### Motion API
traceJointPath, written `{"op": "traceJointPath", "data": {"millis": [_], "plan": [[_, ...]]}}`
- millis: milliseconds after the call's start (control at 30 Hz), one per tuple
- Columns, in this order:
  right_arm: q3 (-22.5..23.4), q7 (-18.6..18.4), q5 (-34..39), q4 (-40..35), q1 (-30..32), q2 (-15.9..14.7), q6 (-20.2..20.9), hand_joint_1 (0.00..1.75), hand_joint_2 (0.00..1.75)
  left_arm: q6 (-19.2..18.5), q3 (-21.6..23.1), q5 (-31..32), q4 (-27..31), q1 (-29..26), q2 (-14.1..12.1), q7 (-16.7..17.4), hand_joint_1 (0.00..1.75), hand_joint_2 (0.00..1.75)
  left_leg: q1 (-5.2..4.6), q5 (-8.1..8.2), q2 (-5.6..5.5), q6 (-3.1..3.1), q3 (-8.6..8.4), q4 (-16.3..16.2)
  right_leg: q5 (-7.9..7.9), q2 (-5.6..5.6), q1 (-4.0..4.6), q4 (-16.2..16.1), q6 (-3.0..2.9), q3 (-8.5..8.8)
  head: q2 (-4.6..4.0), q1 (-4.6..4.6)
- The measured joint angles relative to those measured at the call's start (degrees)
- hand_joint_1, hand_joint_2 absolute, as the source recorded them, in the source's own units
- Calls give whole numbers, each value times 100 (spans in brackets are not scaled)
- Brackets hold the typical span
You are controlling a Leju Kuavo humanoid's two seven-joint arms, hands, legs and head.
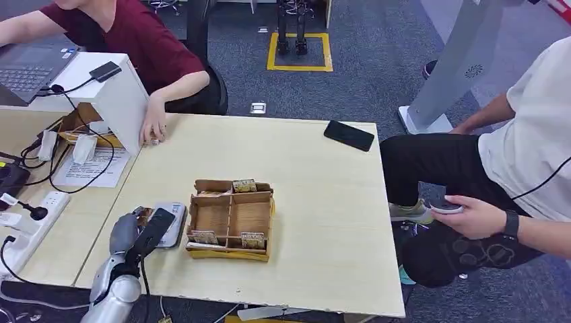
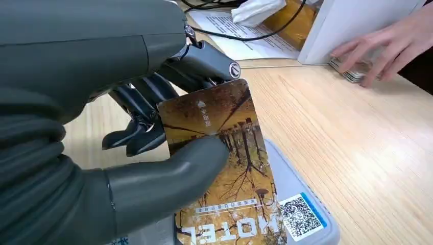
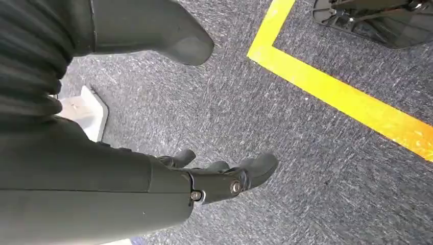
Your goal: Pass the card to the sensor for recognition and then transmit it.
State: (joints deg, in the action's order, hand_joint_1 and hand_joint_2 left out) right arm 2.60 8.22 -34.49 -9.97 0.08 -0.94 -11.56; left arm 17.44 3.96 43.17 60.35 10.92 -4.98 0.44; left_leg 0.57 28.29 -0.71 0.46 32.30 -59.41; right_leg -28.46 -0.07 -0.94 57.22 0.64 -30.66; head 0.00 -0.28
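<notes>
The left robot hand [image 2: 153,148] is pinching the hotel card [image 2: 224,168] between thumb and fingers, holding it just over the grey sensor [image 2: 306,214] on the tabletop [image 1: 323,195]. The right robot hand [image 3: 219,178] is hanging empty, fingers loosely spread. The thin card could be slipping from the pinch, or tilting so the sensor misreads.

Your left hand [image 1: 138,232] at table's [image 1: 323,202] near left, card [image 2: 224,168] held over sensor [image 1: 172,222]. Divided box [image 1: 231,219] just right of sensor. Phone [image 1: 349,135] at far right edge. Person's hand [image 1: 153,124] far left, beside upright box [image 1: 111,91].
</notes>
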Motion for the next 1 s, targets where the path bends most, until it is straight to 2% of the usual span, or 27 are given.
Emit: {"op": "traceJointPath", "data": {"millis": [67,133,200,300,400,500,667,800,933,1000], "plan": [[0,15,-17,0,0,0,2,0,175,-2,0,-2,-15,2,4,-2,175,175,0,0,0,0,-2,0,0,0,0,0,0,1,0,0],[2,28,-31,0,0,0,-2,0,175,-171,0,-357,-33,0,24,-228,175,175,0,0,-2,0,-4,0,0,-2,0,0,0,6,0,0],[2,70,-35,0,0,0,-4,0,175,-550,-40,-1077,-31,-26,53,-655,175,175,0,0,-4,0,-5,0,0,-4,0,0,0,7,0,0],[2,116,-63,0,3,0,-26,0,175,-1213,-236,-2889,189,-209,137,-1598,175,175,0,0,-3,0,-5,0,0,-2,0,0,0,4,0,0],[2,114,-111,0,5,0,-28,0,175,-1191,-313,-4086,571,-354,221,-2024,175,175,1,-1,-3,0,2,-1,1,-2,0,0,1,-3,0,2],[2,107,-151,0,2,0,-28,0,175,-957,-391,-4673,956,-321,267,-2254,175,175,0,-3,-4,3,2,-1,2,-3,0,0,2,-2,2,-2],[2,92,-240,0,-5,0,-18,0,175,-321,-481,-4614,1379,-85,267,-2717,175,175,1,-6,-5,-1,3,-1,5,-3,1,0,-3,-3,0,0],[2,92,-301,0,-12,0,15,0,175,154,-544,-4139,1438,156,210,-2798,175,175,2,-9,-5,-3,3,-1,6,-3,2,2,-4,-3,0,0],[2,92,-393,-2,-33,0,96,0,175,995,-546,-2999,1384,364,103,-2948,175,175,2,-10,-4,-1,3,-1,6,-3,2,2,-4,-4,2,0],[0,114,-459,-2,-55,0,120,0,175,1682,-544,-1897,1228,503,-6,-2990,175,175,2,-11,-4,-2,3,-1,6,-2,2,2,-4,-4,2,2]]}}
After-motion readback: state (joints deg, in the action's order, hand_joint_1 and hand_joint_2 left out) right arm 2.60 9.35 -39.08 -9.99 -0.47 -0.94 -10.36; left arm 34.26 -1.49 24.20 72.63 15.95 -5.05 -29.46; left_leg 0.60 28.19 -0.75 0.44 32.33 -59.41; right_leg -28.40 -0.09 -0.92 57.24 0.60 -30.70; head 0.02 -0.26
